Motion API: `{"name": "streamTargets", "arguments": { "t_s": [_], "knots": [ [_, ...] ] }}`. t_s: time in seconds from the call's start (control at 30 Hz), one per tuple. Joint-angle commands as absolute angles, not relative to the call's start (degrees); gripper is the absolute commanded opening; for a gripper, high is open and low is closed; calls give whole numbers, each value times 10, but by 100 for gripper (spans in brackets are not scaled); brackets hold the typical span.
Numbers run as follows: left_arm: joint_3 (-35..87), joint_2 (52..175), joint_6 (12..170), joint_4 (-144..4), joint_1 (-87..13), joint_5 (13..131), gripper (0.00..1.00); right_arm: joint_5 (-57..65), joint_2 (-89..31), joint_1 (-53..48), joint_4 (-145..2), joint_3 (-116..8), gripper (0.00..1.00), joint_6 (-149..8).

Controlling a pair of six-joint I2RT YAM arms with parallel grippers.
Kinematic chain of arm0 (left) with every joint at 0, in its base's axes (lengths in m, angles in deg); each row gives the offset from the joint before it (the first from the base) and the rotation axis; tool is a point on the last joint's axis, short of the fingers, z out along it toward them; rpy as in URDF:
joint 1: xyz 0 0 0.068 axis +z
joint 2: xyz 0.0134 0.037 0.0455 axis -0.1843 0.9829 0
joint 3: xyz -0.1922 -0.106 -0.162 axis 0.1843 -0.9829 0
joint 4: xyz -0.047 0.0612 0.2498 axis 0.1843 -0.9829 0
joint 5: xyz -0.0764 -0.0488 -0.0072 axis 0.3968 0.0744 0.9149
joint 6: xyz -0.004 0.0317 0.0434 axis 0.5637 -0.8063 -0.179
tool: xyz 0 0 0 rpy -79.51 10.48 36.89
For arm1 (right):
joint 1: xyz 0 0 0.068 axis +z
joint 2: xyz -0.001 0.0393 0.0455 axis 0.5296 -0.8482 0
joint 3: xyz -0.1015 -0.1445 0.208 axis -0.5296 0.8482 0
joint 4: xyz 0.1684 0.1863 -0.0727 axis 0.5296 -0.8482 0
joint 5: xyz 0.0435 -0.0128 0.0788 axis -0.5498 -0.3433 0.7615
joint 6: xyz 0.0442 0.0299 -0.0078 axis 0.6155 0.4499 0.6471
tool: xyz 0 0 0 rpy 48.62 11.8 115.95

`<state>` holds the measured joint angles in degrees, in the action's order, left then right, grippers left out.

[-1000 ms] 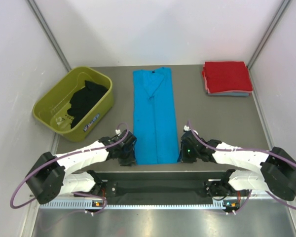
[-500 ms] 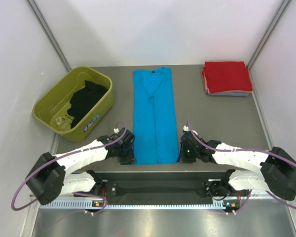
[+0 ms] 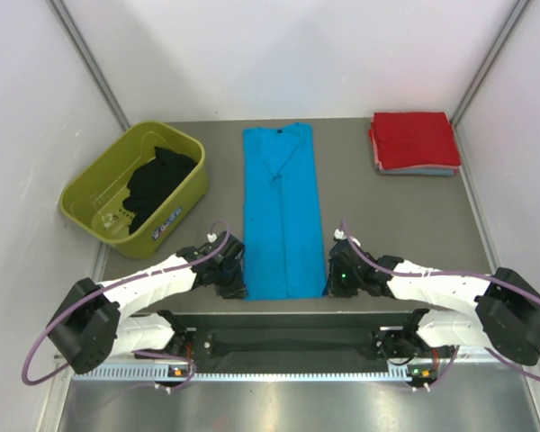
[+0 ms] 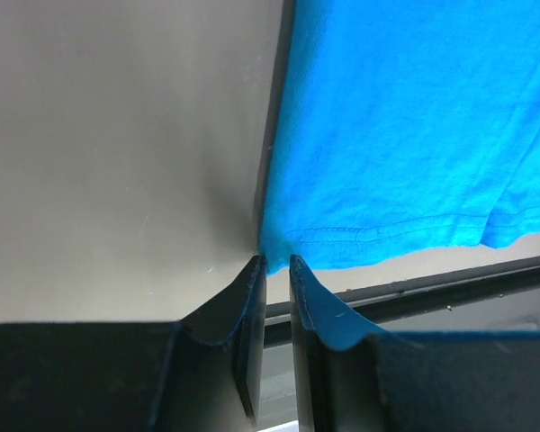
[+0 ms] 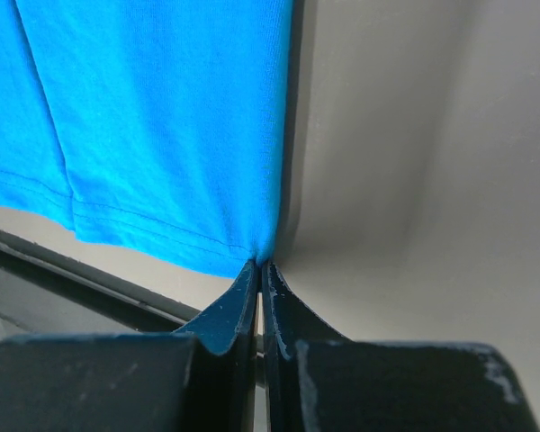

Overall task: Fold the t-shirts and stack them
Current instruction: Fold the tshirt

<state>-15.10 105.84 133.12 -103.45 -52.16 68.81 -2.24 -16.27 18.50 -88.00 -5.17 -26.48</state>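
in the top view the fingertips of the left gripper (image 3: 233, 277) and the right gripper (image 3: 339, 277) are hidden under their own wrists, and the near corners of the blue shirt (image 3: 281, 216) are covered by them. in both wrist views the shirt is cut off by the upper edge. whether cloth is caught in the left gripper's narrow gap cannot be told. of the grey-blue shirt (image 3: 419, 170) only a thin edge is seen under the red shirt (image 3: 414, 138). the black shirt (image 3: 157, 184) is partly hidden by the tub (image 3: 182, 200) wall.
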Motion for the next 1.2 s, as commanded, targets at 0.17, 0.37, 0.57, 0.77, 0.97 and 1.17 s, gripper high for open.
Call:
{"name": "streamTargets", "arguments": {
  "t_s": [0.17,0.37,0.57,0.77,0.97,1.17],
  "knots": [
    [-150,1064,1324,-1040,-518,681,24,-42,-155,195,-893,-67,0,-263],
    [-153,1065,1327,-1042,-518,677,27,-43,-157,195,-895,-70,0,-262],
    [-167,1073,1330,-1019,-519,692,22,-44,-158,194,-894,-69,0,-261],
    [-159,1066,1331,-1016,-519,697,0,-48,-154,195,-898,-71,0,-263],
    [-109,1069,1316,-1027,-519,688,0,-82,-164,195,-934,-119,0,-293],
    [-32,1135,1285,-1035,-511,667,0,-122,-211,194,-970,-204,0,-353]
  ]
}}
